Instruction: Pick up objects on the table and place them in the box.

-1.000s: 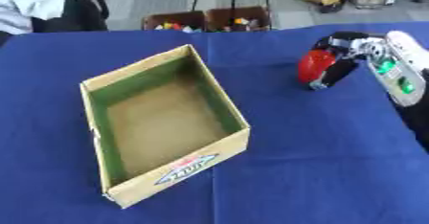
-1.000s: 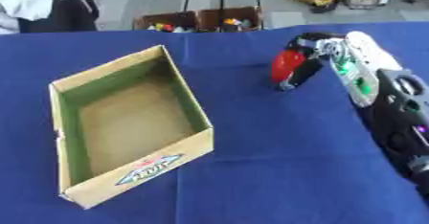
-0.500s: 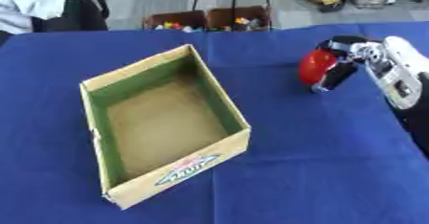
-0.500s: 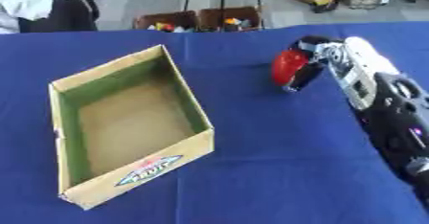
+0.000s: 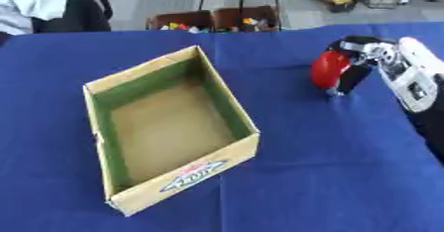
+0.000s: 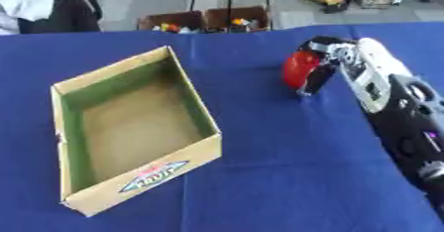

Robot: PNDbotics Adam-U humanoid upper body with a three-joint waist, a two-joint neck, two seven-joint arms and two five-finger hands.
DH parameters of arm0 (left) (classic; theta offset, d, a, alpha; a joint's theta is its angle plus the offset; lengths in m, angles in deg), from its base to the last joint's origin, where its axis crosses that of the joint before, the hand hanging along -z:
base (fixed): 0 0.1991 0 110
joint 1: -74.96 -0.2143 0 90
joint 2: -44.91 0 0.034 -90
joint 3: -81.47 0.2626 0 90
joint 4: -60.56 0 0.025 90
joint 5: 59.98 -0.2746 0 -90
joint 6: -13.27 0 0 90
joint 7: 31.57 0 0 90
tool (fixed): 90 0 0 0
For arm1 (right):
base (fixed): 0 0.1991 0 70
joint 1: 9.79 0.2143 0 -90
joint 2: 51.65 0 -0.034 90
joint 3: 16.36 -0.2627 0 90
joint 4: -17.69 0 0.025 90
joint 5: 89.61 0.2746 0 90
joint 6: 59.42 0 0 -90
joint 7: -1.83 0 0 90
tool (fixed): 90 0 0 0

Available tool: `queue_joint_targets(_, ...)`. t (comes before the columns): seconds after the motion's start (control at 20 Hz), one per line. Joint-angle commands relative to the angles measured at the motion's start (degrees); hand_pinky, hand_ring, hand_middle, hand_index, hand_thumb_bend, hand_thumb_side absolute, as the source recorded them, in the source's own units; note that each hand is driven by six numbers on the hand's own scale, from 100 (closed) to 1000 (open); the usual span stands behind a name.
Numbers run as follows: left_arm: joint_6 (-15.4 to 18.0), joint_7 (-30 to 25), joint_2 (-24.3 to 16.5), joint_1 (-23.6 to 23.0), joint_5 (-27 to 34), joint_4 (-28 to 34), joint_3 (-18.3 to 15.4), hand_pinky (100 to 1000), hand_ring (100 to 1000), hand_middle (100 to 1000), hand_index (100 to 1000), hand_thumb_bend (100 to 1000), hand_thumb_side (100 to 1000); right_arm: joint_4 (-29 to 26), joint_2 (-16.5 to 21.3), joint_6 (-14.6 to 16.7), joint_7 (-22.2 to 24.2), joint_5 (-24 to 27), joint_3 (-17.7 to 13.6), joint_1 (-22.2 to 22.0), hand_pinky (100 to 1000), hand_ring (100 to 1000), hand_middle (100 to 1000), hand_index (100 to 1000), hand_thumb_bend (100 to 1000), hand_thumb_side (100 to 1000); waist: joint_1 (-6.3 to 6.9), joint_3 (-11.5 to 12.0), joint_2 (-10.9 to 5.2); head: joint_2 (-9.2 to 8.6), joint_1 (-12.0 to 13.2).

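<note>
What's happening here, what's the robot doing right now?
The robot's right hand has its fingers curled round a red object over the blue table, to the right of the open cardboard box. The box looks empty inside, so nothing has been placed in it yet. The left hand shows in neither view.

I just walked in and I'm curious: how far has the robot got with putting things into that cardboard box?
Nothing looks done yet: the box shows only its bare floor inside. In hand: the right hand is curled round a red object over the blue table, well to the right of the box. Left to do: carry that red object across to the box and let it go inside. No other loose objects show on the cloth. The left hand is out of view.
</note>
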Motion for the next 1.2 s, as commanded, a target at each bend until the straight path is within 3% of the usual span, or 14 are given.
queue_joint_targets(0.05,-0.31,0.68,-0.97,0.68,0.22,0.94,-0.83,624,791,783,832,100,778,0.00,1.01,-0.52,-0.89,0.54,-0.46,1.03,559,672,755,809,380,100,-0.24,-0.03,-0.01,-0.29,-0.15)
queue_joint_targets(0.8,-0.86,1.37,-1.28,0.95,0.39,0.94,-0.74,628,794,783,824,100,770,-2.49,1.43,-2.56,-5.54,3.24,-0.87,2.04,492,614,646,721,272,100,-0.54,-0.25,-1.22,0.01,-0.05)
queue_joint_targets(1.2,-0.86,1.28,-1.42,0.74,0.38,0.94,-0.74,628,793,783,823,100,770,-7.51,2.30,-3.05,-6.21,4.65,-0.65,2.09,476,598,613,695,227,100,-0.64,-0.60,-2.00,0.17,0.09)
